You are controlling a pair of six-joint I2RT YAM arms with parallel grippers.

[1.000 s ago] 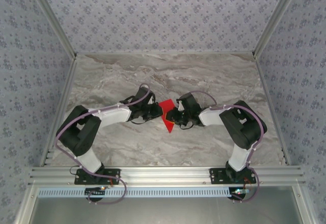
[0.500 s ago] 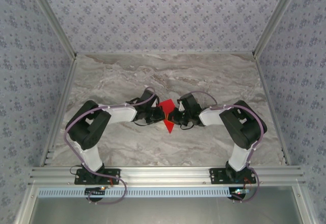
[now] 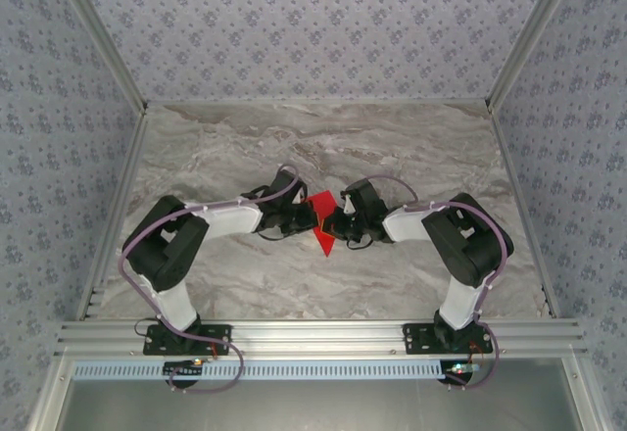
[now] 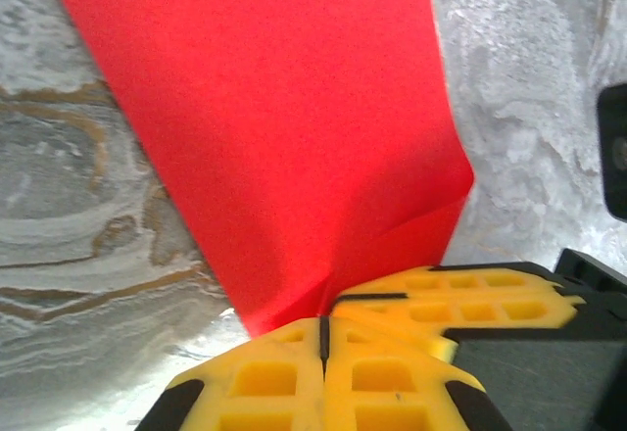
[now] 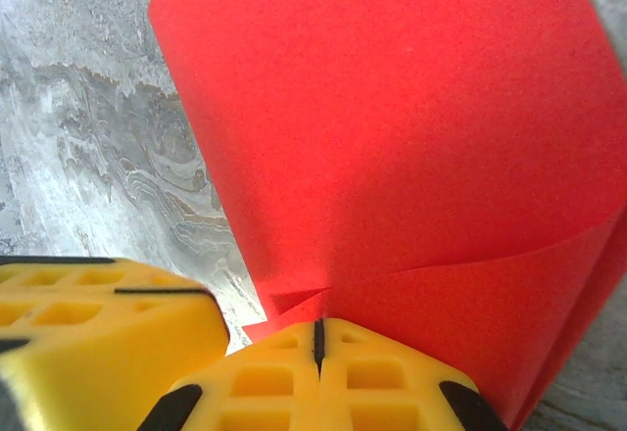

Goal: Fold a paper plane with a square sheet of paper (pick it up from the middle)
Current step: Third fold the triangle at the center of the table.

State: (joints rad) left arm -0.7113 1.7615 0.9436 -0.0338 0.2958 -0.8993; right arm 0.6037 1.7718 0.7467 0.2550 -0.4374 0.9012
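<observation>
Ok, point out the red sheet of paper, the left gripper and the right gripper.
square sheet of paper (image 3: pixel 322 239), top view, on its lower pointed corner.
left gripper (image 4: pixel 323 323), left wrist view, on the seam between its closed fingertips.
right gripper (image 5: pixel 318 328), right wrist view, on the seam between its closed fingertips.

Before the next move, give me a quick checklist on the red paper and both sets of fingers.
1. Grip of left fingers on paper: ok, shut on it.
2. Grip of right fingers on paper: ok, shut on it.
3. No tear in the paper that shows: ok.
4. Gap between the two grips: cannot tell, they sit very close.
5. Paper clear of the table: cannot tell.
6. Plane shape done: not ok, only a curled sheet.
</observation>
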